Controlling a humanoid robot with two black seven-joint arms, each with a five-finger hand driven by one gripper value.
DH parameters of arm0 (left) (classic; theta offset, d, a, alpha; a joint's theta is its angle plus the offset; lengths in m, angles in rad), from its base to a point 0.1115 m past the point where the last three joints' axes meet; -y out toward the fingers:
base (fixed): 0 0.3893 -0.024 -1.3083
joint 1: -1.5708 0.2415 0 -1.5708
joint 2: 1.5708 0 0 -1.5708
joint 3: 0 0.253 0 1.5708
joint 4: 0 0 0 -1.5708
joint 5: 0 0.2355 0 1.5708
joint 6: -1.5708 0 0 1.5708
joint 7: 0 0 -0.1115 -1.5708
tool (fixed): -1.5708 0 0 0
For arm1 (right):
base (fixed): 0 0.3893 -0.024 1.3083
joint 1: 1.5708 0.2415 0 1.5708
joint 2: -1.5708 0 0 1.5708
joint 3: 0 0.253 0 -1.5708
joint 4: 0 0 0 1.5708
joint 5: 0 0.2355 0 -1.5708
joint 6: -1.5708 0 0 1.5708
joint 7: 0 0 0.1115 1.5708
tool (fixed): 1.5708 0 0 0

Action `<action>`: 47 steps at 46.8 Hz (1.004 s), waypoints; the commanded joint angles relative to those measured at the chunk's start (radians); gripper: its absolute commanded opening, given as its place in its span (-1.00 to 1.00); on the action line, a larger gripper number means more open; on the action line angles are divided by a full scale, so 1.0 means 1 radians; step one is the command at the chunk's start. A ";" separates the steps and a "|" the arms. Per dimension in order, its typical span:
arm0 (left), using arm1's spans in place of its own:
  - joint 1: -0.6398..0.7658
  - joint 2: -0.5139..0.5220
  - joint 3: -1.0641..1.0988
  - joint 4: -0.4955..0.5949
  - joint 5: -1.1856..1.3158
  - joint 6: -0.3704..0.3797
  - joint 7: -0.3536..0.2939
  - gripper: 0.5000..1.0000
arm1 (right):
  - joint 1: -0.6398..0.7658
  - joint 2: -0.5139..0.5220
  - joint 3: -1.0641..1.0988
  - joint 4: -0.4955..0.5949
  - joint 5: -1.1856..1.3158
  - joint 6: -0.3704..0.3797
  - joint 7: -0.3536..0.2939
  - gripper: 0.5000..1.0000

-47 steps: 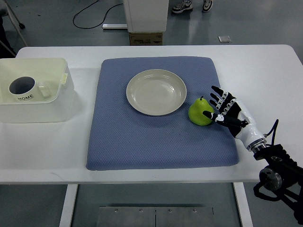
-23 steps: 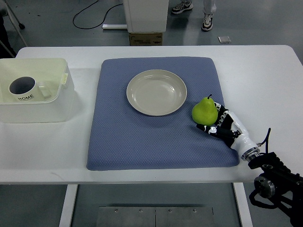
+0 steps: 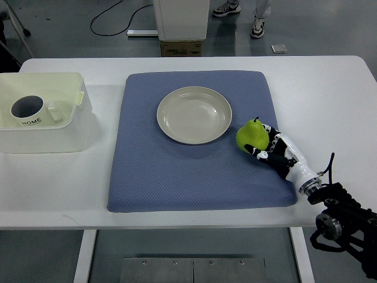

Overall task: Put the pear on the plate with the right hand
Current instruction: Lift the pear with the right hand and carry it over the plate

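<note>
So the right hand (image 3: 272,151) has its fingers wrapped around the green pear (image 3: 252,135), just right of the plate (image 3: 194,114) on the blue mat (image 3: 177,171). White table (image 3: 330,94), grey floor beyond (someone's shoes up top). Mug (image 3: 28,110) in the tub (image 3: 65,132) reads "HOME".

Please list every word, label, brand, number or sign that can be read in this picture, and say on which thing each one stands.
"HOME": in dark capitals on the side of the white mug, which sits inside the bin.
Cardboard box at the top edge: no print can be made out.
Nothing else carries text: the plate, the pear, the mat and the right hand are bare.
</note>
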 commanded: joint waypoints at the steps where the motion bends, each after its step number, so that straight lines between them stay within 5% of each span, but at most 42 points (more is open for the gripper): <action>1: 0.000 0.000 0.000 0.000 0.000 0.000 0.001 1.00 | 0.032 -0.011 0.005 0.001 0.004 0.000 0.003 -1.00; 21: 0.000 0.000 0.000 0.000 0.000 0.000 0.001 1.00 | 0.225 0.011 0.034 -0.015 0.034 -0.035 -0.001 -1.00; 47: 0.000 0.000 0.000 0.000 0.000 0.000 -0.001 1.00 | 0.334 0.274 0.011 -0.234 0.022 -0.049 -0.101 -1.00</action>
